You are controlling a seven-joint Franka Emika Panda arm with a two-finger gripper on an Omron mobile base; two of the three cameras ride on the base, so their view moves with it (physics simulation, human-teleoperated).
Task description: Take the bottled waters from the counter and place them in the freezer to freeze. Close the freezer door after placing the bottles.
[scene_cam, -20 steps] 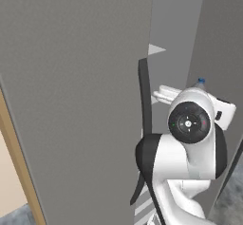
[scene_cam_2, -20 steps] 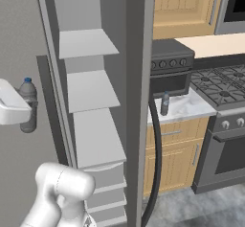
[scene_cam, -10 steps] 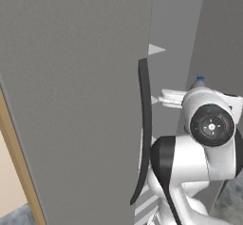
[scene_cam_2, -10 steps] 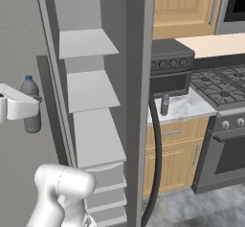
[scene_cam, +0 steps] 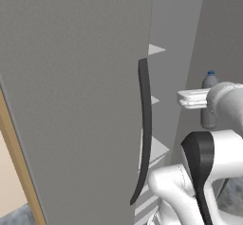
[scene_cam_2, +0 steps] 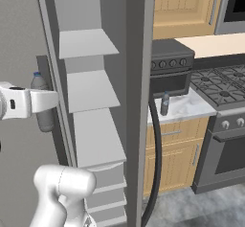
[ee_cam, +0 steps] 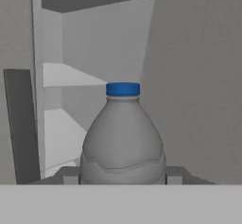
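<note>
My hand (scene_cam_2: 48,101) is clamped on a water bottle (ee_cam: 122,138), held upright with its blue cap on top, just outside the open freezer (scene_cam_2: 93,120). In the hand view the two finger tips (ee_cam: 174,175) press the bottle's lower body from either side, and beyond it the pale grey freezer shelves (ee_cam: 66,74) stand open to the left, with a flat grey panel filling the right. From the right base view the bottle sits to the left of the shelf stack, roughly level with the gap between the second and third shelves, near the cabinet's edge but not yet over any shelf. The freezer door (scene_cam: 76,100) swings wide in the left base view, the closed neighbouring door's long dark bar handle (scene_cam: 144,129) close beside my arm. The second water bottle (scene_cam_2: 165,104) stands on the marble tabletop (scene_cam_2: 186,107) next to the stove (scene_cam_2: 215,77), well apart from the fridge. To finish this step cleanly, I judge the bottle should travel sideways into the compartment at a height that clears both the shelf below and the one above, staying vertical so the base lands flat. I would set it well back from the shelf's front lip, so the door can shut without touching it, and part my fingers only once the base rests on the shelf. The wrist should keep off the door handle on the way in.
</note>
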